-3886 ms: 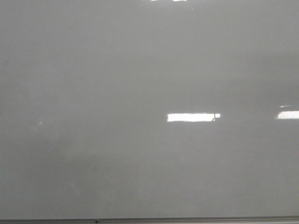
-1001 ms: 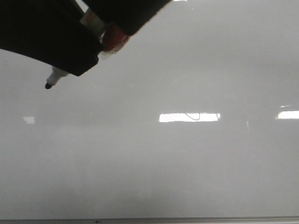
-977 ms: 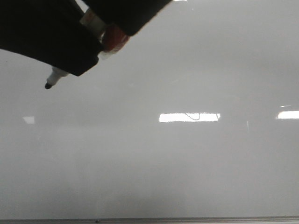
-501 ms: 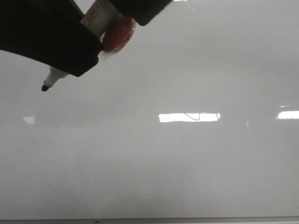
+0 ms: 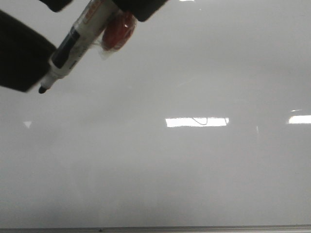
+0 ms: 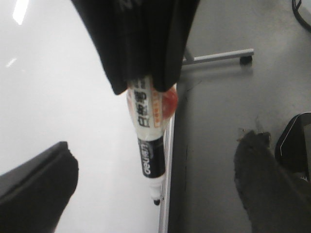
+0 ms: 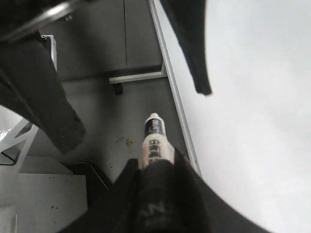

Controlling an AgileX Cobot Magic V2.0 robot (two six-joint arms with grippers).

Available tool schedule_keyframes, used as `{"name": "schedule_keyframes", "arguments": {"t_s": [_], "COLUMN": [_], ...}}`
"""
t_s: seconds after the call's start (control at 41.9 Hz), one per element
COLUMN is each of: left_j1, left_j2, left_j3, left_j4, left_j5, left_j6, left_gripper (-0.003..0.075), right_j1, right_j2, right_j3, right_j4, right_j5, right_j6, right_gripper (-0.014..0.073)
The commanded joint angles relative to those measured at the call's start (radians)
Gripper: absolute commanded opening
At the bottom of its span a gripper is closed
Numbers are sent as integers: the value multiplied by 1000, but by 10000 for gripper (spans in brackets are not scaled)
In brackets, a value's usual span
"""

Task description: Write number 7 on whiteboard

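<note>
The right pincer clamps the marker [image 5: 73, 43]; left pincer is apart. Touch the tip squarely to the whiteboard [image 5: 194, 170] before stroking.

Black, white and red marker over a pale grey board

The whiteboard [image 5: 194, 170] is glossy pale grey-white, with bright white rectangular glare patches and a thin grey metal frame along its edge. The marker [image 5: 73, 46] has a white body with a black band carrying white lettering, an orange-red printed label higher up, and a small black tip. Beside the marker sits a round red piece [image 5: 116, 33] under clear shiny wrap. The left gripper [image 6: 146, 73] is matt black, as are the fingers [image 7: 194, 43] seen in the right wrist view. In the wrist views the floor [image 6: 243, 97] is dull mid grey with darker specks and stains.
</note>
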Motion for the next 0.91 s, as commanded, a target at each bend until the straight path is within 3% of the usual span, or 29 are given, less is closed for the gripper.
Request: {"name": "schedule_keyframes", "arguments": {"t_s": [0.0, 0.048, 0.191, 0.358, 0.501, 0.691, 0.787, 0.882], "left_j1": [-3, -3, -3, -3, -3, -3, -3, -3], "left_j2": [-96, -141, -304, -427, -458, -458, -458, -458], "left_j3": [-16, -5, 64, 110, 112, 112, 112, 112], "left_j4": [-18, -18, -43, -103, -122, -122, -122, -122], "left_j5": [-13, 17, 97, 95, 95, 95, 95, 95], "left_j6": [-60, -78, -95, -95, -95, -95, -95, -95], "left_gripper": [498, 414, -6, -20, -20, -20, -20, -20], "right_j1": [-4, -4, -4, -4, -15, -157, -247, -263], "right_j2": [-18, -18, -18, -17, 7, 155, 267, 358], "right_j3": [-36, -36, -36, -36, -36, -87, -175, -267], "right_j4": [21, 21, 21, 21, 21, 37, 105, 108], "right_j5": [-56, -55, -55, -72, -210, -421, -382, -306], "right_j6": [-10, -10, -10, -10, 61, 103, 102, 95], "right_gripper": [-67, -67, -67, -67, -59, -59, -59, -59]}}
